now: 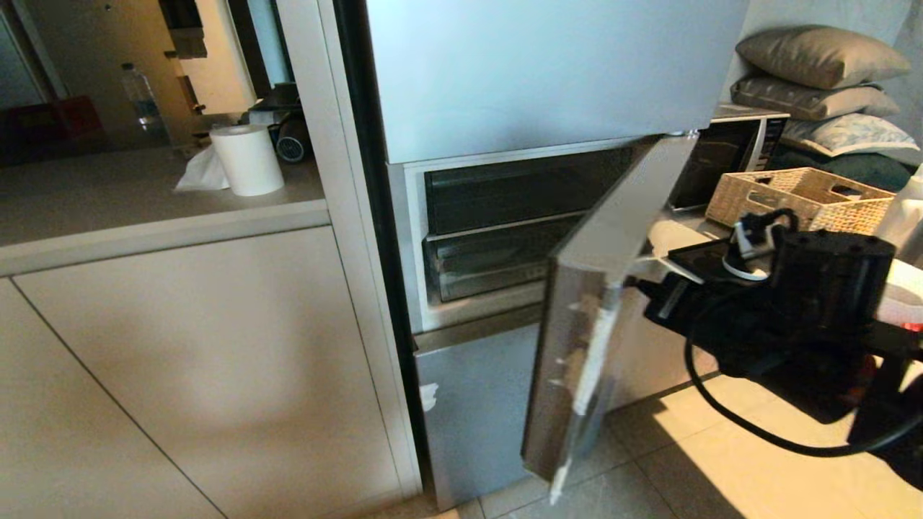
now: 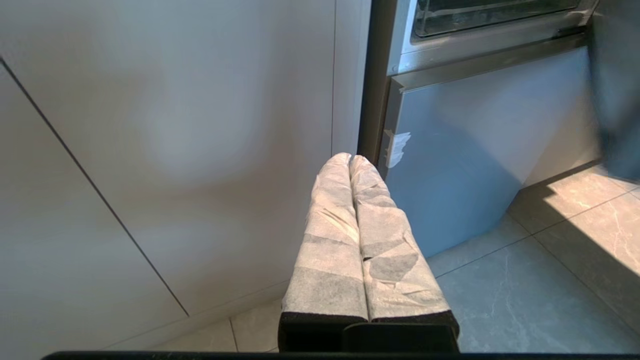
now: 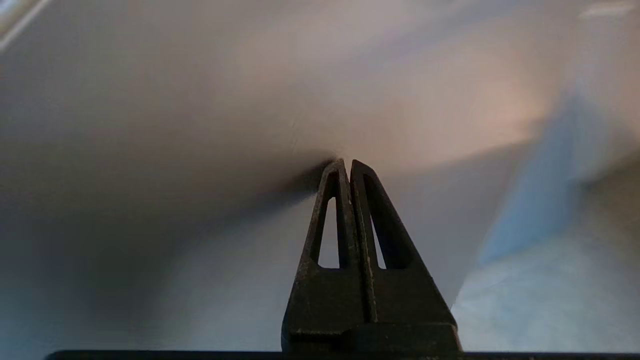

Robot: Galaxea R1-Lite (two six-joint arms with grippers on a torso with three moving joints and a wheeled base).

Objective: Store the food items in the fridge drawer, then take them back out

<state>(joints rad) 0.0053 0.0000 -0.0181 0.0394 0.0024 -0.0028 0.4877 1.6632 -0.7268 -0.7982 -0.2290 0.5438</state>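
- The right pincer (image 3: pixel 348 162), pressed together and empty, sits against the open fridge door (image 1: pixel 598 303).
- The fridge drawer (image 1: pixel 497 263) sits pushed in, left of it.
- The left pincer (image 2: pixel 350 159), also pressed together, hangs near the floor (image 2: pixel 525 295).

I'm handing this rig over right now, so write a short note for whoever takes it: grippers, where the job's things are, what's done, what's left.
Right gripper: shut, empty, tips at the outer face of the silver-grey fridge door, which stands partly open.
Left gripper: shut, empty, parked low in front of the cabinet, beside the fridge's lower panel.
Drawers: two clear drawers show in the open compartment; the fridge drawer sits pushed in. I cannot tell whether anything is inside.
Food items: not in any view.
Done: door is off its closed position.
Left: cannot tell which stage this is; find the fruit, then carry on.
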